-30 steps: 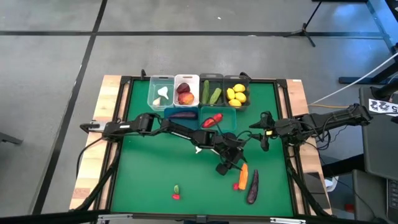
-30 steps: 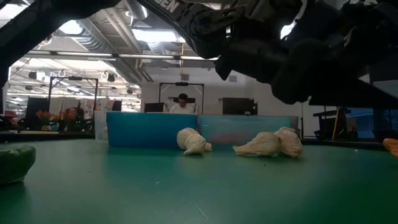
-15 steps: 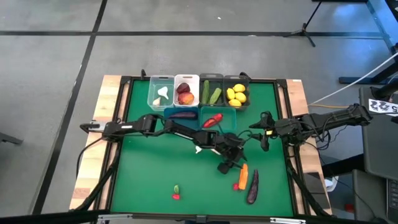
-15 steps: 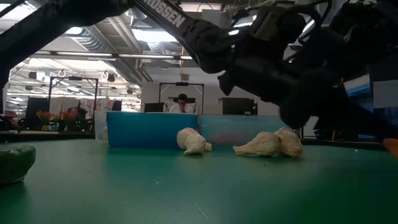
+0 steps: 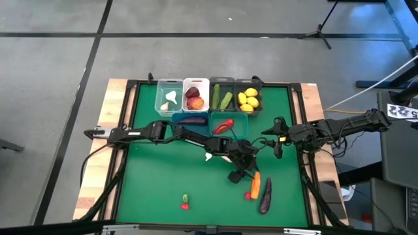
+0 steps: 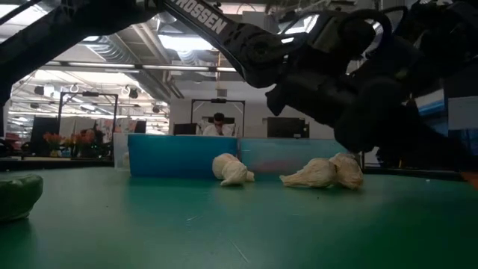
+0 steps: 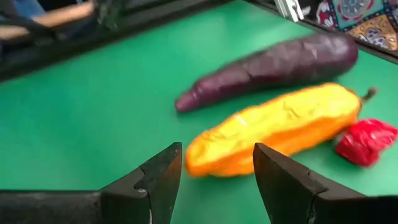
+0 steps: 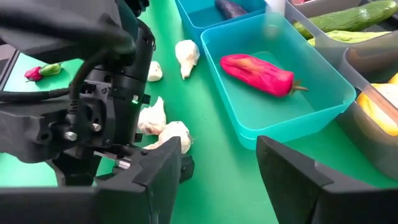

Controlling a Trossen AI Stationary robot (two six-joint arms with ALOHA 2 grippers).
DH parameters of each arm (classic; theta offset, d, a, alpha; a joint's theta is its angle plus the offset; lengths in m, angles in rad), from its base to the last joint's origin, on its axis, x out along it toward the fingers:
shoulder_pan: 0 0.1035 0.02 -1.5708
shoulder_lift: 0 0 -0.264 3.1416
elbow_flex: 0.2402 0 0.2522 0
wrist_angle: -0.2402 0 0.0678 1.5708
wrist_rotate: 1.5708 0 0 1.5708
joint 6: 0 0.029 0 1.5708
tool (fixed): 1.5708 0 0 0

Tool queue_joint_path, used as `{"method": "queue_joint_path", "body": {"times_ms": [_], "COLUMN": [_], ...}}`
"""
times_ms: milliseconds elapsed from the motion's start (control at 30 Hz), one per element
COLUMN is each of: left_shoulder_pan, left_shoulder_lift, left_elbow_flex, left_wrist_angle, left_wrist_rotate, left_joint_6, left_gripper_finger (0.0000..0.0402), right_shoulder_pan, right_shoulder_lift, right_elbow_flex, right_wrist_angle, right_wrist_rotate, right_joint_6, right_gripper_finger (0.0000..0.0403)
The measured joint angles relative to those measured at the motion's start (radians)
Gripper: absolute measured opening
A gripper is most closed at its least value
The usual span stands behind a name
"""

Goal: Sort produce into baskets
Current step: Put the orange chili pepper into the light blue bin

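1. The left gripper [image 7: 211,180] hangs over the mat with its fingers apart and nothing between them, lined up on one end of the orange pepper [image 7: 273,127].
2. The orange pepper lies flat between the purple eggplant [image 7: 273,62] and a small red pepper [image 7: 367,142]; the red one seems to touch the orange one's far end, while the eggplant lies just beside it.
3. It looks like a light, hollow plastic toy: stiff, wrinkled and probably a bit slick. Taking it across the thick middle seems safer than at the tapered end.
4. Room is tight beside the eggplant, so a finger could nudge it; the other side is open mat.
5. The right gripper [image 8: 217,180] waits partly open and empty near the teal basket [image 8: 323,112], which holds a red pepper [image 8: 258,73].
6. Loose garlic [image 8: 166,135] lies near the baskets, on the way back.
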Motion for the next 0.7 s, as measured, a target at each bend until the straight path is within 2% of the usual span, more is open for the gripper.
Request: {"method": "queue_joint_path", "body": {"times_ms": [233, 400, 700], "left_shoulder_pan": [0.0, 0.0, 0.007], "left_shoulder_lift": [0.0, -0.009, -0.024], "left_elbow_flex": [0.0, 0.0, 0.0], "left_wrist_angle": [-0.097, -0.1, -0.069], "left_wrist_rotate": [0.009, 0.009, 0.026], "left_joint_6": [-0.038, -0.078, -0.054], "left_gripper_finger": [0.0194, 0.0194, 0.0194], "right_shoulder_pan": [0.0, 0.0, 0.0], "right_shoulder_lift": [0.0, 0.0, 0.0], "right_elbow_flex": [0.0, 0.0, 0.0], "right_wrist_angle": [0.0, 0.0, 0.0], "right_wrist_rotate": [0.0, 0.0, 0.0], "right_joint_6": [0.0, 0.0, 0.0], "right_gripper_finger": [0.0209, 0.0209, 0.0209]}}
